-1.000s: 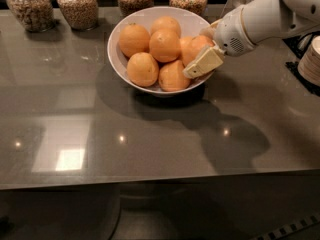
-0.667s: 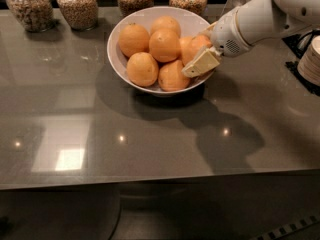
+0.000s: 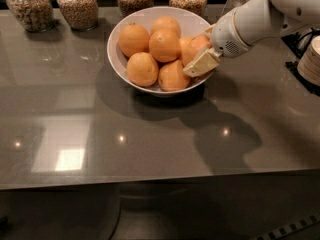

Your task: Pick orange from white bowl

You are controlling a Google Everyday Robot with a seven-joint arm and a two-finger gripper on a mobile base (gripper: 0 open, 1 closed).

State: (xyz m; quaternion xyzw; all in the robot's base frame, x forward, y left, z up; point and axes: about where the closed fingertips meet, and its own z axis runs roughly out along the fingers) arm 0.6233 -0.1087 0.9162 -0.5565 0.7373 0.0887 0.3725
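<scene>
Grey desk [image 3: 150, 149] carries the white bowl [image 3: 116, 59]; inside, at its right, the orange [image 3: 191, 45] touches the pincer [image 3: 200, 63], whose grip cannot be told. The grasp seems underway; next comes a firm squeeze, then a lift.

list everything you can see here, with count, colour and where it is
white bowl: one, glossy white, back centre of the table
oranges: about six, orange, piled in the white bowl
glass jars: four, clear with brownish grain inside, in a row along the back edge
table: one, dark grey and glossy, fills most of the view
pale stacked item: one, off-white, far right edge, cut off, cannot tell what it is
arm: one, white, reaching in from the upper right
pincer: one, cream, at the bowl's right rim against the rightmost orange
</scene>
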